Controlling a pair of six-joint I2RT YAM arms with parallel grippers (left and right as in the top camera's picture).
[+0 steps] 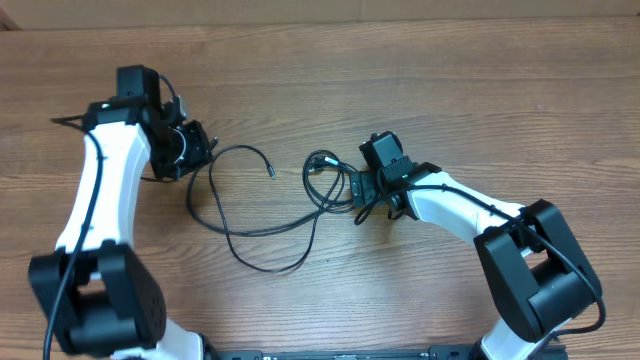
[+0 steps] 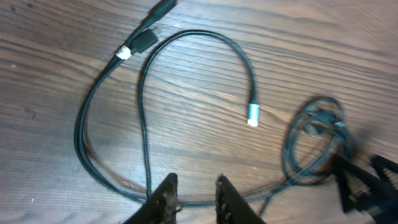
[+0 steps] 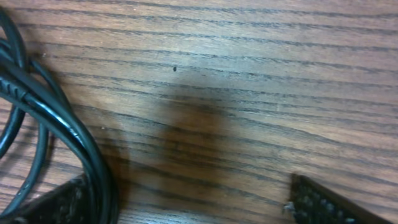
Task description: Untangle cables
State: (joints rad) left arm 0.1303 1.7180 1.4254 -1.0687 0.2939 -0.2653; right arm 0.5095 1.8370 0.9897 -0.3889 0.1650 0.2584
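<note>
Thin black cables [image 1: 262, 229] lie in loose loops on the wooden table between the two arms. One silver plug tip [image 1: 270, 171] rests free, and a small coil [image 1: 325, 172] sits to the right of it. My left gripper [image 1: 197, 150] stands at the loops' left end. In the left wrist view its fingers [image 2: 165, 200] are slightly apart, and a strand [image 2: 144, 134] runs along the table behind the gap. The plug tip [image 2: 252, 115] and coil [image 2: 314, 140] show ahead. My right gripper [image 1: 356, 190] is wide open beside the coil, with black cable [image 3: 87, 149] lying over its left finger [image 3: 59, 202].
A plug with a white band [image 2: 127, 53] lies at the far end of the loop. The right arm's dark fingers [image 2: 367, 180] show past the coil in the left wrist view. Bare wood table [image 1: 480, 90] extends behind both arms.
</note>
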